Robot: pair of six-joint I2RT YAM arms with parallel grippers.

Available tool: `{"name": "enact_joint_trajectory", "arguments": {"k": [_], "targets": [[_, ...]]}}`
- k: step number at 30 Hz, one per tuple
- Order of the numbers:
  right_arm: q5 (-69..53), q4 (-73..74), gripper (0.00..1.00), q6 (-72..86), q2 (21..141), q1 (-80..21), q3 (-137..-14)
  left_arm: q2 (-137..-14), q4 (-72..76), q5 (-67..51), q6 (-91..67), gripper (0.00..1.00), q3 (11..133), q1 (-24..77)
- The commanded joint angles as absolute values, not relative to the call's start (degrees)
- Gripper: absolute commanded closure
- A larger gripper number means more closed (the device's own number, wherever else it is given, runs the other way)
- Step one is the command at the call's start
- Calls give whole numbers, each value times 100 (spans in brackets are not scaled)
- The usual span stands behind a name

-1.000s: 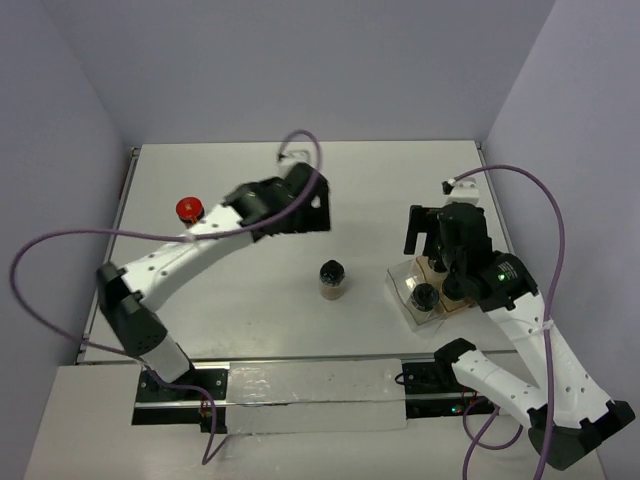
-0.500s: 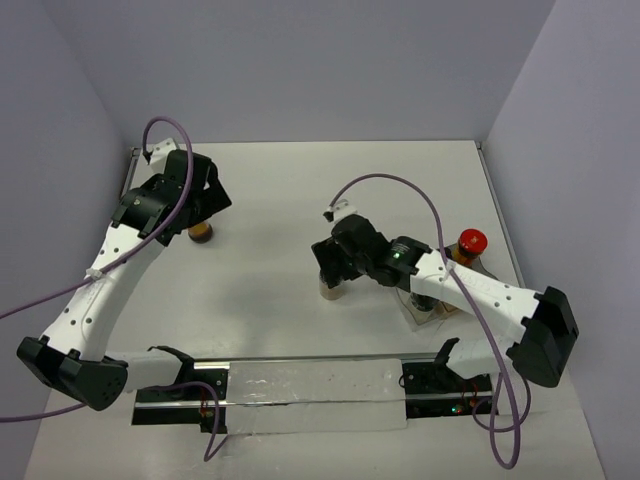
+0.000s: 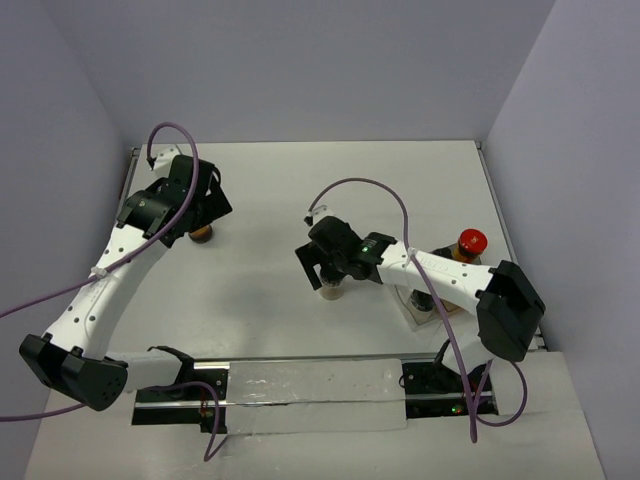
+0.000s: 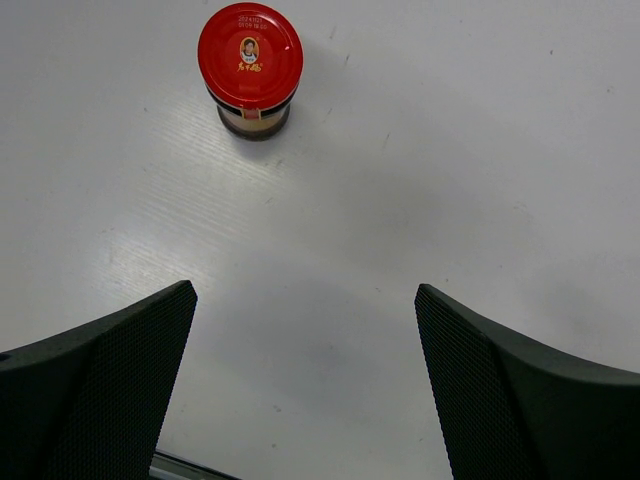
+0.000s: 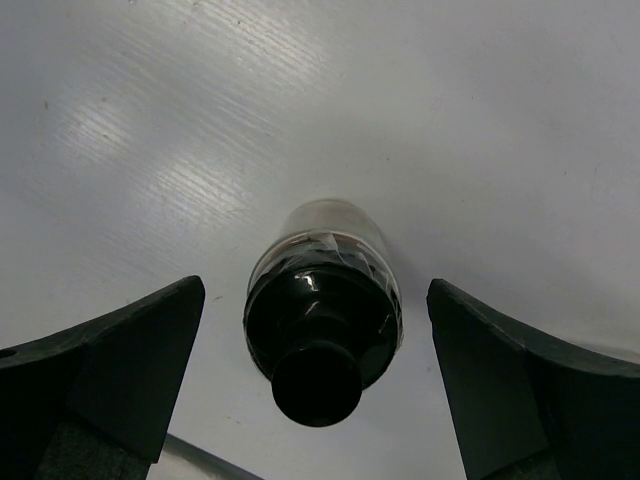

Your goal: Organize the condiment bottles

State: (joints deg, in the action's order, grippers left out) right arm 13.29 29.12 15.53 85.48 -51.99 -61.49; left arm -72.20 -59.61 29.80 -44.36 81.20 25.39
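Top view: the left gripper (image 3: 198,220) hangs directly over an orange-brown jar (image 3: 201,234), which shows just beneath its tip. The right gripper (image 3: 325,277) sits over a black-lidded jar (image 3: 331,291) at mid-table. Well off to that gripper's right, a second red-lidded jar (image 3: 471,243) stands at the clear tray (image 3: 413,314); whether inside it cannot be told.

Left wrist view: left gripper (image 4: 305,390) released, fingers (image 4: 110,390) spread wide. The orange-brown jar (image 4: 250,62), red lid up, stands upright ahead of the fingertips and toward the left finger, apart from both, on the table (image 4: 480,150).

Right wrist view: right gripper (image 5: 315,385) released, fingers (image 5: 100,380) wide. The black-lidded jar (image 5: 325,320) stands upright between them, roughly centred, with a gap on each side; neither finger touches it
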Motion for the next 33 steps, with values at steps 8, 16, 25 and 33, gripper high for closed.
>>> {"name": "enact_joint_trajectory", "arguments": {"k": [8, 16, 25, 33], "targets": [[1373, 2536, 22, 1547, 8701, -5245, -6130, -7137, -5862, 3140, -4357, 1, 8112, 2487], [1588, 2722, 3, 1547, 8579, -5247, -5960, -7130, -5818, 3103, -4344, 1, 8068, 2487], [1806, 2837, 19, 1547, 8503, -5254, -5831, -7152, -5759, 3034, -4351, 1, 8018, 2487], [2006, 3001, 71, 1547, 8191, -5304, -6165, -7189, -5714, 2959, -4325, 1, 8028, 2487]]}}
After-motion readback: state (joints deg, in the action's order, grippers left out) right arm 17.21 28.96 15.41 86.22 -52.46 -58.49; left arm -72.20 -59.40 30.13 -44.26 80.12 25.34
